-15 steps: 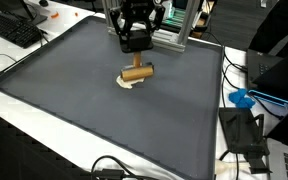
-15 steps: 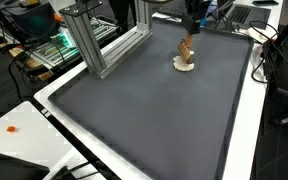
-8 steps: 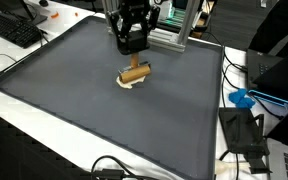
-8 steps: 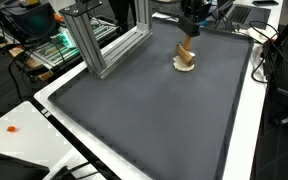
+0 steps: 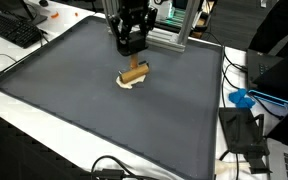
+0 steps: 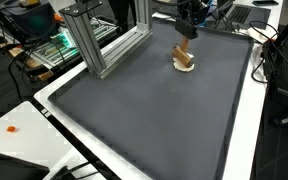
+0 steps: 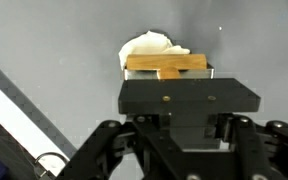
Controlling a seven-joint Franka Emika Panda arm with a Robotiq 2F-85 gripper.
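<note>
Wood: one tan wooden roller with a handle rests on top of a white lump (image 5: 128, 84), above the middle of the frame, seemingly tilted with one end raised.
End effector: the end effector (image 5: 131, 41) is closed on the roller. The roller is gripped. How far the fingers are parted cannot be told, as they are hidden behind the dark body in the wrist view and too small in both exterior views.
Support: roller and lump are carried by a dark grey mat (image 5: 79, 105) laid on the white desk (image 5: 24, 122).
Risk, toppling: the roller is judged to be poorly seated on a soft, uneven base. It could be rolled or tipped off by an off-centre release.
Risk, dragging: the lump could be caught along with the roller if the fingers are lowered too far, and both could be shifted across the mat.
Risk, collision: the metal frame (image 6: 104, 45) stands near the arm, so it could be struck by a wide swing.
Count: one roller, one lump, one mat, one frame, one end effector and one keyboard (image 5: 12, 28) at the upper left.
</note>
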